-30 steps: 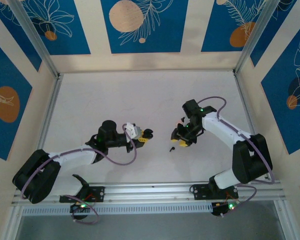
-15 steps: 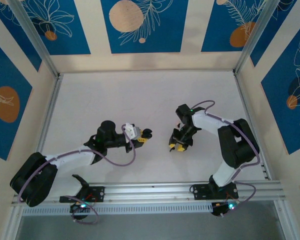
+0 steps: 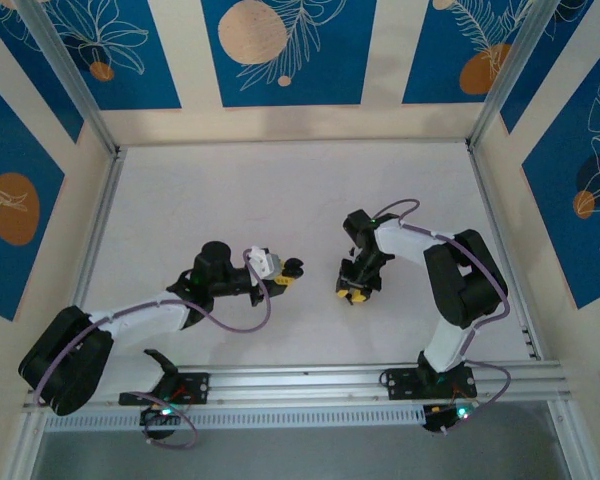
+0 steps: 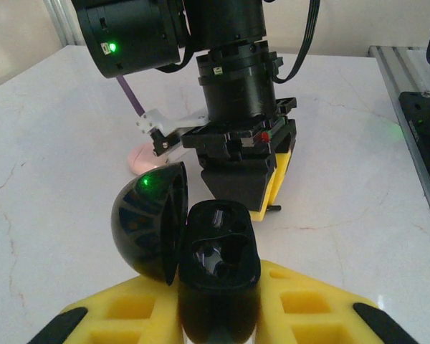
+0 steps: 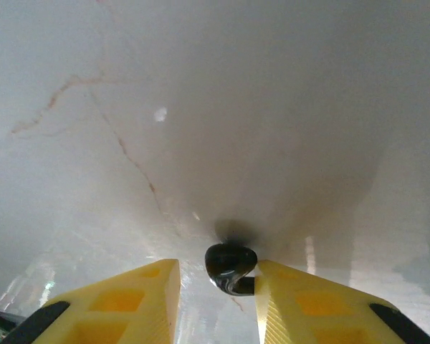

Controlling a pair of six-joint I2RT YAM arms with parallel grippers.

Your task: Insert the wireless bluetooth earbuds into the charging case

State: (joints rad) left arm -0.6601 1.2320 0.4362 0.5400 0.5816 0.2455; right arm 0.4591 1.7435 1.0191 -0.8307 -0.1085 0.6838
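The black earbud point(image 5: 231, 264) — glossy, tiny, stemmed — lies on the white table point(image 5: 201, 107) between the right gripper's point(image 5: 218, 266) narrowly parted fingers, touching one. The left gripper point(image 4: 218, 297) clamps the charging case point(image 4: 218, 251), lid point(image 4: 149, 229) open; the wells' contents are indiscernible.

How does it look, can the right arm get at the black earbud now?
Likely yes. The black earbud lies on the table between the open fingers of the right tool, close against one finger, with nothing else in the gap.
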